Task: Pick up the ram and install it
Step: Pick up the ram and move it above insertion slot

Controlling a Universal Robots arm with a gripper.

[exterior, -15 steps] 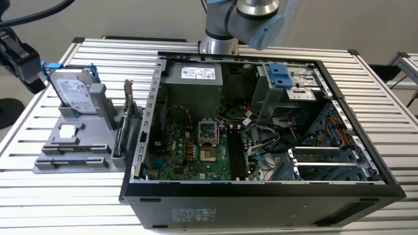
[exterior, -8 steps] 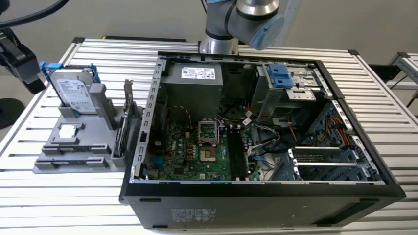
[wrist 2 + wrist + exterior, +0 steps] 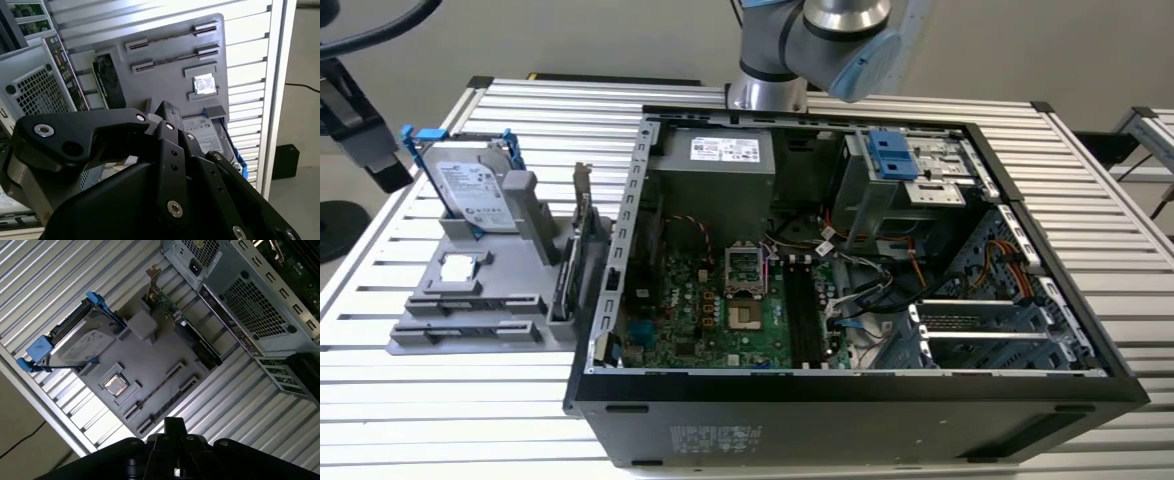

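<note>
Ribbed aluminium table [image 3: 440,420], with a black open-sided tower computer case [image 3: 854,410] lying on it, motherboard exposed. Just beside the case, on the exterior view's left, sits a flat grey plastic fixture tray [image 3: 155,357]. The tray holds a silver-labelled hard drive in a blue frame [image 3: 470,190], propped at a tilt, and a small square silver chip [image 3: 116,385] lying flat. It also holds a circuit card with a metal bracket [image 3: 185,325], set on edge along the side nearest the case. The ram [image 3: 172,36] is two long, thin, dark sticks, parallel and side by side. Each sits in its own grey slot at the tray end farthest from the hard drive. The silver-and-blue robot arm [image 3: 821,35] comes in at the top of the exterior view, behind the case. In both wrist views the black hand [image 3: 175,424] looks closed together. It hangs above the tray, well apart from the ram and touching neither stick.
</note>
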